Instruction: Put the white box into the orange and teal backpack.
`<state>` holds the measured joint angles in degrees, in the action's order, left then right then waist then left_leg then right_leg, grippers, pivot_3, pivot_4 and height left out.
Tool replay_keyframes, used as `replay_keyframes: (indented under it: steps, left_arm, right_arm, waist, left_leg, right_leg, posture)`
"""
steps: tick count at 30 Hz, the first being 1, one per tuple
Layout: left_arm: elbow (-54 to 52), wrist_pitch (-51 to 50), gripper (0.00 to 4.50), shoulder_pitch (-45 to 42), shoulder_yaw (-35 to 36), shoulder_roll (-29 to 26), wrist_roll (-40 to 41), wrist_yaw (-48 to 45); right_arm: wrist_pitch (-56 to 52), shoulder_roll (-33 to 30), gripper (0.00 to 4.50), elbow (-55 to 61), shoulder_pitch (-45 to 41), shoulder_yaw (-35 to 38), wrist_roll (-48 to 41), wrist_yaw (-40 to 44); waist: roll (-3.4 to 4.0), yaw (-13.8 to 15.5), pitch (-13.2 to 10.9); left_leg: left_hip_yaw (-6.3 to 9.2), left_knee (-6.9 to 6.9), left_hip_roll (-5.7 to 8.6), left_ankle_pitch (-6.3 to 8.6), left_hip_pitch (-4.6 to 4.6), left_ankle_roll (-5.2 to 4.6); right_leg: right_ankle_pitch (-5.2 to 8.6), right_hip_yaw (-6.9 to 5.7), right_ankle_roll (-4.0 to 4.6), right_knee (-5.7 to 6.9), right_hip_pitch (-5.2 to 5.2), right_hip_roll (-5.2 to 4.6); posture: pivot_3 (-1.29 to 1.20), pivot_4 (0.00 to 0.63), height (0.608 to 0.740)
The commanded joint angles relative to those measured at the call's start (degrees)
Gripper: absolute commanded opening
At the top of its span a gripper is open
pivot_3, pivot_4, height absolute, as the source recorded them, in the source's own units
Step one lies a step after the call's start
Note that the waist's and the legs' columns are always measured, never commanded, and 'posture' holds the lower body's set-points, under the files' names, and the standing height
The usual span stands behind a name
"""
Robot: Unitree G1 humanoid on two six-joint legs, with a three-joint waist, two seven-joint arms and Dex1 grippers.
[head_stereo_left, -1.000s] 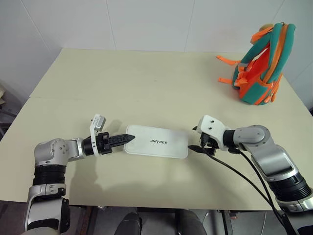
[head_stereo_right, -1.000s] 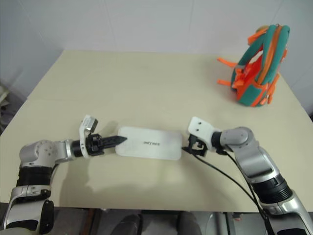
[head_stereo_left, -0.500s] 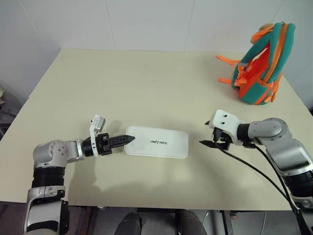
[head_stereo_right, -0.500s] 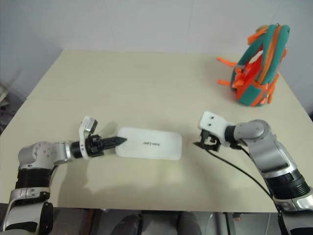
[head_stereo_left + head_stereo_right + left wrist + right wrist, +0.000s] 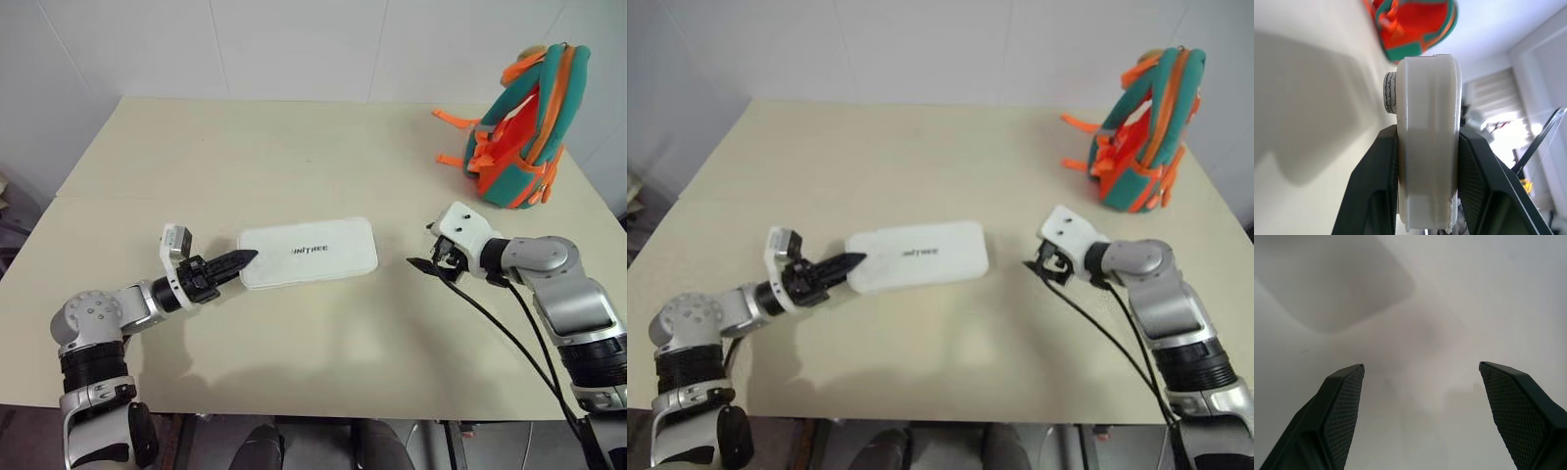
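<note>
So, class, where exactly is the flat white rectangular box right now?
In the head views the flat white rectangular box is near the table's middle, its left end clamped in the left gripper, the open right gripper apart on its right.

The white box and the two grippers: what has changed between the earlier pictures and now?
The left gripper, shut on the white box, has raised it and swung its far end toward the back of the table. The right gripper, open, has drawn away from the box's other end toward the orange and teal backpack. The backpack has stayed in place.
</note>
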<state>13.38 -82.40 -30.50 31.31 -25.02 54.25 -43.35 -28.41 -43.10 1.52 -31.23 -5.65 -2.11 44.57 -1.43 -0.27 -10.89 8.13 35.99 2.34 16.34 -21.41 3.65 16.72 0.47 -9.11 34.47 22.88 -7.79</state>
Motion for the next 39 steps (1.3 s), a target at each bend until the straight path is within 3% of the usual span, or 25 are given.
replay_keyframes:
  steps: [1, 10, 18, 26, 39]
  left_arm:
    - [-3.2, -2.1, 1.27, 0.0, 6.4, 2.7, 6.0, 5.3]
    - [-9.7, -3.1, 1.27, 2.7, 13.5, 8.6, 15.7, 18.1]
    - [-10.8, -0.2, 1.27, 5.7, 12.5, 9.0, 21.3, 24.3]
    - [-10.5, 1.2, 1.27, 7.0, 8.3, 7.8, 25.6, 27.2]
    - [-9.5, 4.0, 1.27, 7.9, 4.0, 3.2, 30.5, 28.5]
  right_arm:
    - [3.0, 4.6, 4.5, -4.8, -4.5, 4.3, 1.8, -10.1]
    - [11.0, 12.2, 4.5, -18.5, -12.0, 10.2, 6.3, -32.0]
    - [13.6, 15.7, 4.5, -15.9, -12.2, 15.6, 6.2, -43.8]
    - [14.1, 17.2, 4.5, -17.8, -12.8, 18.4, 5.5, -49.8]
    - [28.4, 14.8, 4.5, -47.1, -26.1, 17.8, 5.2, -49.8]
  waist:
    - [0.0, -0.1, 0.0]
    - [0.0, 0.2, 0.0]
    - [0.0, -0.2, 0.0]
    - [0.0, -0.5, 0.0]
    - [0.0, -1.7, 0.0]
  left_leg:
    - [-0.01, 0.0, 0.0, -0.01, 0.0, 0.01]
    - [-0.13, -0.02, -0.04, -0.02, -0.06, 0.09]
    - [-0.53, -0.05, -0.09, -0.02, -0.15, 0.09]
    - [-0.9, 0.02, -0.09, -0.01, -0.06, 0.07]
    - [-1.25, -0.07, -0.11, 0.02, 0.1, 0.01]
  right_leg:
    - [-0.01, 0.01, 0.01, 0.01, 0.02, 0.01]
    - [-0.03, 0.1, 0.05, 0.21, 0.15, 0.02]
    - [-0.03, 0.44, 0.05, 0.3, 0.51, 0.09]
    - [-0.09, 0.87, 0.01, 0.34, 0.63, 0.15]
    - [-0.16, 1.31, -0.08, 0.3, 0.64, 0.26]
  posture:
    - [0.0, 0.15, 0.74]
    - [0.0, 0.15, 0.74]
    - [0.0, 0.15, 0.74]
    - [0.0, 0.15, 0.74]
    - [0.0, 0.15, 0.74]
